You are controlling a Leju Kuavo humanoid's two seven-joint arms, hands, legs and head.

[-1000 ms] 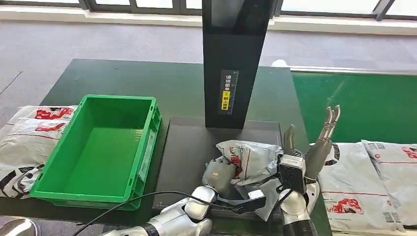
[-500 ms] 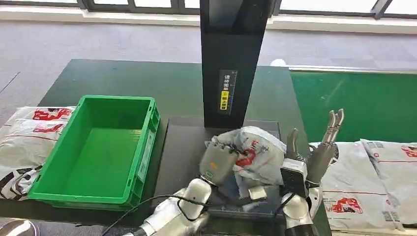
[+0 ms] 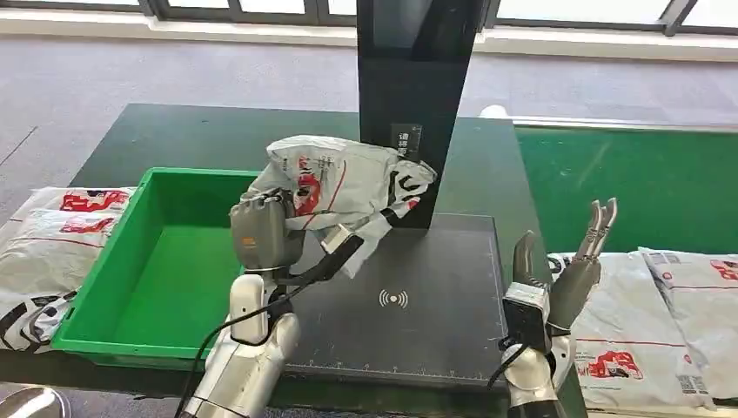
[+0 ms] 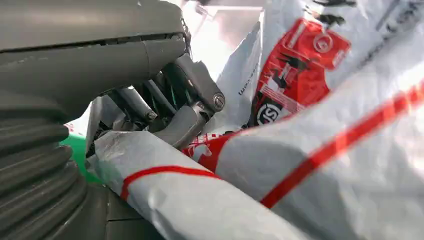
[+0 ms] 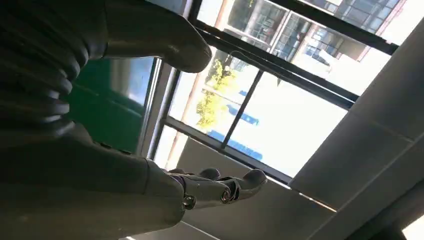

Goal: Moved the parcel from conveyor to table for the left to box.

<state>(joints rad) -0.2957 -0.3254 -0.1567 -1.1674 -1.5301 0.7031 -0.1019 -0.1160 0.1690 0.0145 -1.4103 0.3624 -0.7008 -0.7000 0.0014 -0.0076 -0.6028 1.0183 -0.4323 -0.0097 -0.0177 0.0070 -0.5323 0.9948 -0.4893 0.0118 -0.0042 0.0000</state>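
White plastic parcel (image 3: pixel 344 187) hangs in the air, gripped by the left hand (image 3: pixel 261 231) above the far part of the dark scan pad (image 3: pixel 409 296) on the desk (image 3: pixel 218 139), its left end just reaching the green box. From the left wrist the fingers (image 4: pixel 192 107) look wrapped into the crumpled film, though the hold is partly hidden. The right hand (image 3: pixel 566 274) stands upright, fingers apart, holding nothing, near the parcels on the conveyor (image 3: pixel 661 305). The transfer looks done; lowering the parcel into the box remains.
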